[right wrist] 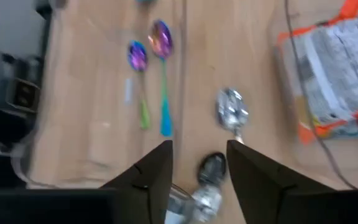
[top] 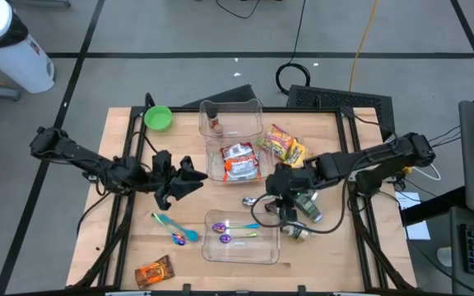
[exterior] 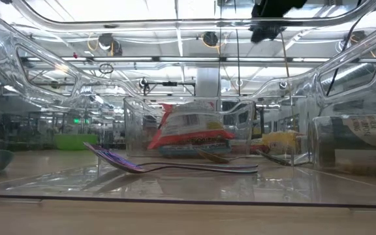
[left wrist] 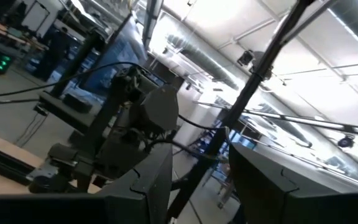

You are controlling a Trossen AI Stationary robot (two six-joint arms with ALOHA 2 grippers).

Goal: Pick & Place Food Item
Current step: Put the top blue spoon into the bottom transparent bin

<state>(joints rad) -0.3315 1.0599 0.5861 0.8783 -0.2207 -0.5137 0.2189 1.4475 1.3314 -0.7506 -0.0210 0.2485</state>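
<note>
Wooden table [top: 122, 247] holds three clear bins [top: 241, 238], four colourful spoons [top: 235, 239].

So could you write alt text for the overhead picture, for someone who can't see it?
Seen from above, two dark robot arms reach over a wooden table: the right gripper hovers beside a clear bin holding a red and white snack bag, the left gripper waits opposite. Another clear tray holds two colourful spoons; a green bowl sits at the back.

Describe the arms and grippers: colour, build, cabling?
Both arms are matte black, slim jointed links. Left gripper and right gripper each have two flat, angular dark fingers. Black cables loop beside the right arm. No markings visible.
</note>
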